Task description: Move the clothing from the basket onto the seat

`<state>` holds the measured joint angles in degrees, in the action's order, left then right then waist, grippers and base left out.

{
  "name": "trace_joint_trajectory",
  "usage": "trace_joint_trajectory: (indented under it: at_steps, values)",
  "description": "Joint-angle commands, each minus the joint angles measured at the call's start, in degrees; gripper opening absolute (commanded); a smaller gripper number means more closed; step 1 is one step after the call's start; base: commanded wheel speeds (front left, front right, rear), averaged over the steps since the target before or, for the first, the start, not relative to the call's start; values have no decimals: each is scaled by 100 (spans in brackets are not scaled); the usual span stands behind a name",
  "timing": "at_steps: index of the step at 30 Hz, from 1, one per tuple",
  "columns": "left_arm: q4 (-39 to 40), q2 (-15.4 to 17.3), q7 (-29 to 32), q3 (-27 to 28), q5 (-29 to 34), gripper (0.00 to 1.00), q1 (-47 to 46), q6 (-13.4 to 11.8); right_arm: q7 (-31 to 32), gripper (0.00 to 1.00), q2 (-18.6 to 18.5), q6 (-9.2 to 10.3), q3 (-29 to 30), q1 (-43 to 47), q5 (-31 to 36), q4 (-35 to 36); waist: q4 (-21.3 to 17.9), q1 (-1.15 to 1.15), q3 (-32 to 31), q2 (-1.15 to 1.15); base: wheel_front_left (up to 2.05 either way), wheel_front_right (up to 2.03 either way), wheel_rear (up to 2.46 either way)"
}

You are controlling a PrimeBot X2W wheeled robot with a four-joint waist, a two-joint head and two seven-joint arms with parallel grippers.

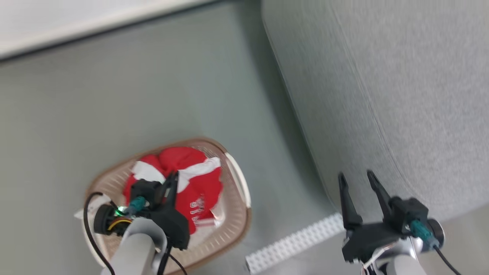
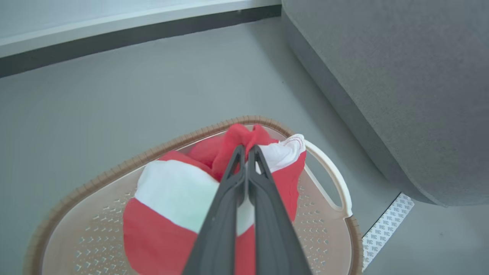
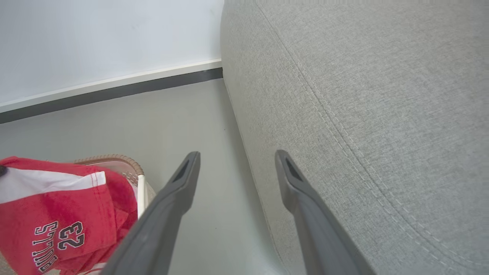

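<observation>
- On the grey floor (image 1: pixel 153 95), left of the seat in the head view: the basket (image 1: pixel 233 217) (image 2: pixel 114 172) (image 3: pixel 114 158), oval, cream perforated walls, brown woven-look rim, white loop handle (image 2: pixel 336 179) on the side toward the seat.
- In the basket: the clothing (image 1: pixel 198 183) (image 2: pixel 168 191) (image 3: pixel 57 206), red with white panels, bunched into a heap that rises above the rim. White lettering and "23" show in the right wrist view. Whether its underside rests on the basket bottom cannot be told.
- Left gripper (image 1: pixel 175 179) (image 2: pixel 246 149): over the basket, fingers pressed together and pinching a red fold at the top of the heap.
- Right gripper (image 1: pixel 356 175) (image 3: pixel 237 154): fingers spread wide, holding nothing, poised at the front edge of the seat and well apart from the basket.
- The seat (image 1: pixel 401 95) (image 2: pixel 401 76) (image 3: pixel 363 95): large grey upholstered cushion, rounded edge, stitched seam, nothing on the part in view.
- White patterned strip (image 1: pixel 294 240) (image 2: pixel 387 225): flat on the floor between basket and seat, by the cushion's corner.
- Pale wall with dark skirting (image 3: pixel 114 89): beyond the floor, behind the basket.
</observation>
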<state>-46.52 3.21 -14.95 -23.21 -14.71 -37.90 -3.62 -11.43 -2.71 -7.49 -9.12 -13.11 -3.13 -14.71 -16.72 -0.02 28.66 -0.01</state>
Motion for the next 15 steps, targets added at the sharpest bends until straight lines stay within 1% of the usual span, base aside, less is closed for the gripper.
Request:
trace_joint_trajectory:
  at_steps: [1,6,7,12,15]
  values:
    - [104,-21,-36,-75,-63,0,185,3,53,100,-15,0,55,183,50,13,785,2,-1162,1,0,0,0]
    - [573,-40,66,-333,-314,0,345,13,263,100,-14,0,163,589,123,106,1033,2,-1859,1,0,0,0]
    - [670,-40,114,-404,-401,0,379,42,307,100,-15,0,175,660,125,113,1062,2,-1998,1,0,0,0]
    - [1071,-37,432,-668,-678,0,468,11,491,100,-14,0,140,1050,69,195,1149,2,-2665,1,0,0,0]
    - [1291,-34,601,-804,-811,0,440,12,614,100,-13,0,53,1232,45,258,1221,2,-2934,1,0,0,0]
